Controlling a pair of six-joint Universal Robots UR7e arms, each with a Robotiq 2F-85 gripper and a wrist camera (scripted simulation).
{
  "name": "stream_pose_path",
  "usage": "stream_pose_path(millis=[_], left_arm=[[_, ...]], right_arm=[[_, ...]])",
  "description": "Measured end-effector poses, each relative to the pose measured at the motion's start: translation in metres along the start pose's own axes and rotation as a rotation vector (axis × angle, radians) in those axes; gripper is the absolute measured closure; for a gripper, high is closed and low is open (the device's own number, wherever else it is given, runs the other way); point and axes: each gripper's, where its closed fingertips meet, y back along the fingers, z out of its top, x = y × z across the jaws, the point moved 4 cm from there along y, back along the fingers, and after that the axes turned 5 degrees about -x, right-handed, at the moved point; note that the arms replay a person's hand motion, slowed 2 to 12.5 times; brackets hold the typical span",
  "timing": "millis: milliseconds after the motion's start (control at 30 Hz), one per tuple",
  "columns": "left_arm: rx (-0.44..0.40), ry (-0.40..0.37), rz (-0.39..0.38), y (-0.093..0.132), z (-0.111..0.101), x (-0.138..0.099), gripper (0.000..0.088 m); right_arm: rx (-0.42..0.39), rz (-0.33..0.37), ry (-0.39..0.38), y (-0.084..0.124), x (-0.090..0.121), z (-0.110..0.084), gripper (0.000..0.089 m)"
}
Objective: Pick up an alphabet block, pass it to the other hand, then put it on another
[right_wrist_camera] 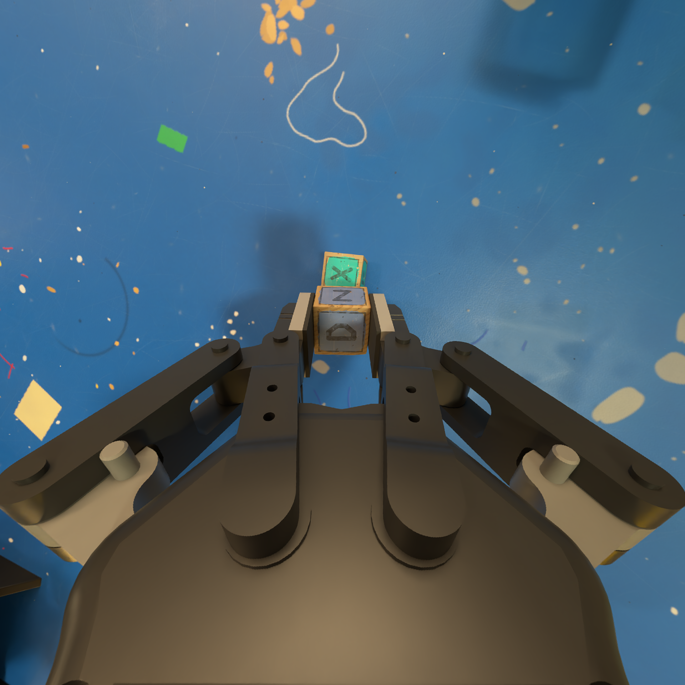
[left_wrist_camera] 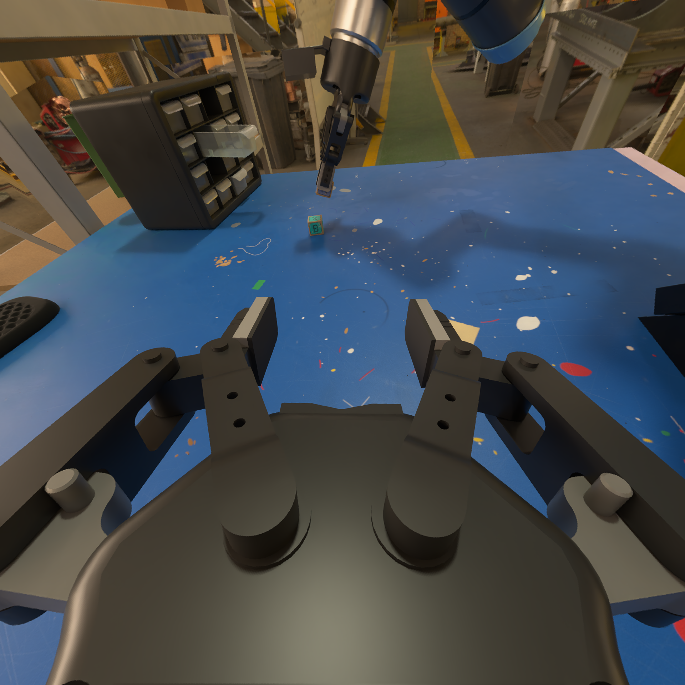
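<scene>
Placing step: right gripper (right_wrist_camera: 341,326), jaws clamped on the grey block (right_wrist_camera: 341,330), hangs above the green block (right_wrist_camera: 343,270) on the counter (right_wrist_camera: 482,222) and should, I judge, centre and descend; left gripper (left_wrist_camera: 341,333) jaws gape empty.

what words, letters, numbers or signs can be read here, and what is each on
I do not repeat writing; here is what bears it.
Grey block in the right gripper: one dark mark on each of two faces.
Green block on the table: dark marks on top and side.
Grey steel frame, far background: raised lettering, too blurred.
Drawer cabinet: no labels visible.
</scene>
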Motion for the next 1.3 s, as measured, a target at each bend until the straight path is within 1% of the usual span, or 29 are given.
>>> stream_pose_path(millis=[467, 700, 833, 1100, 1133, 1167, 1300], left_arm=[[0.053, -0.036, -0.011, -0.008, -0.003, -0.004, 0.0260], [0.064, -0.043, -0.017, -0.010, -0.004, -0.005, 0.0260], [0.064, -0.042, -0.017, -0.010, -0.005, -0.006, 0.0260], [0.062, -0.038, -0.011, -0.007, -0.006, -0.005, 0.0260], [0.061, -0.038, -0.010, -0.006, -0.006, -0.004, 0.0260], [0.060, -0.037, -0.009, -0.005, -0.006, -0.004, 0.0260], [0.053, -0.032, -0.004, -0.002, -0.006, -0.003, 0.0261]], right_arm=[[0.037, 0.036, 0.001, -0.026, 0.003, 0.001, 0.0642], [0.039, 0.043, 0.005, -0.037, 0.003, 0.002, 0.0630], [0.033, 0.047, 0.007, -0.041, 0.003, 0.003, 0.0606], [0.012, 0.042, 0.008, -0.041, 0.002, 0.005, 0.0608], [0.008, 0.042, 0.008, -0.039, 0.002, 0.005, 0.0516], [0.005, 0.042, 0.007, -0.038, 0.002, 0.006, 0.0461], [-0.011, 0.039, 0.004, -0.030, 0.002, 0.008, 0.0368]])
